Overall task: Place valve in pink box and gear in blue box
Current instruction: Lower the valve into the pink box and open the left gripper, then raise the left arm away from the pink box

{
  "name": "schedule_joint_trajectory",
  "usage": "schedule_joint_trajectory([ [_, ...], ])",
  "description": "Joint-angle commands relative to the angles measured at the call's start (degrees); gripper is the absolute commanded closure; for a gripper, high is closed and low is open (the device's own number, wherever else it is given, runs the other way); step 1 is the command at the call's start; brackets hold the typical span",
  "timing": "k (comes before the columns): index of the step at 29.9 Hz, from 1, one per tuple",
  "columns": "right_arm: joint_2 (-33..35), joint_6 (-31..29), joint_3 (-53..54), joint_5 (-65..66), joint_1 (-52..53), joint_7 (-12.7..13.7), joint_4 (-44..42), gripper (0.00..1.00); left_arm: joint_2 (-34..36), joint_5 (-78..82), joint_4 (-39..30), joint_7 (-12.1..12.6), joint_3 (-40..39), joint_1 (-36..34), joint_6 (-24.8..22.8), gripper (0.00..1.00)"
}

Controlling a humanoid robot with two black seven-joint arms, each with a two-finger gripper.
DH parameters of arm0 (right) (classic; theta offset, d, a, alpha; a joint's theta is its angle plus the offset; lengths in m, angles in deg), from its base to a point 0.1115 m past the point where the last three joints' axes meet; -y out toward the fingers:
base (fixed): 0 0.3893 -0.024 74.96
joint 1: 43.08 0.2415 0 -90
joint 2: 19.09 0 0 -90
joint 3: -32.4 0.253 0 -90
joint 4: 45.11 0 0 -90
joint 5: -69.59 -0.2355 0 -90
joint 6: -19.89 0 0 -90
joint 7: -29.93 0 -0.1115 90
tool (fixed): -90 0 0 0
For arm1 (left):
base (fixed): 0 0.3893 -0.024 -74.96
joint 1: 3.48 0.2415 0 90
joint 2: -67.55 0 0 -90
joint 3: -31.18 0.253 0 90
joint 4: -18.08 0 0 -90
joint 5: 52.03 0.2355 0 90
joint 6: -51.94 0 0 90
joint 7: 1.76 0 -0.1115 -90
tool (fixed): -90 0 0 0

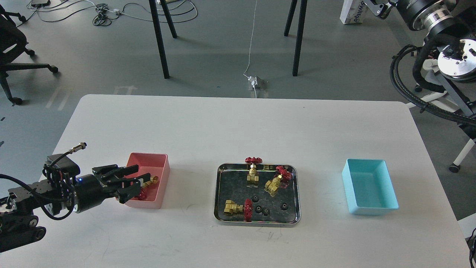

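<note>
Head view: the left end effector (131, 186) hangs over the near-left rim of the pink box (160, 175), fingers spread apart, and a valve (148, 183) lies inside the box just beyond its fingertips, brass body showing and a bit of red wheel half hidden under the fingers. Looks to me like a release over the box, with nothing gripped. Well off to the end effector's right sits the steel tray (220, 193) on the worktop (208, 126), holding three more valves (253, 173) and four small black gears (255, 198). Farther right again, the blue box (386, 186) shows nothing in it, so no gear is sorted yet. The right end effector is only partly visible from here.
</note>
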Motion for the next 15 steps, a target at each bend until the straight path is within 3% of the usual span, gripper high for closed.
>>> schedule_joint_trajectory([
  [1,0.0,-0.1,-0.4,0.0,0.0,0.0,0.0,0.0,0.1,0.0,-0.4,0.0,-0.8,-0.4,0.0,0.33],
  [8,0.0,-4.1,-2.1,2.0,-0.4,0.1,-1.1,0.0,0.1,-4.5,-5.6,0.0,-10.2,-1.3,0.0,0.31],
  [14,1.0,-10.6,-6.3,4.9,0.5,0.0,-2.4,0.0,-0.1,-17.9,-10.4,0.0,-33.8,-2.5,0.0,0.28],
  [15,1.6,-10.8,-7.1,5.3,0.5,0.0,-2.3,0.0,-0.5,-21.0,-10.5,0.0,-37.8,-2.4,-4.0,0.28],
])
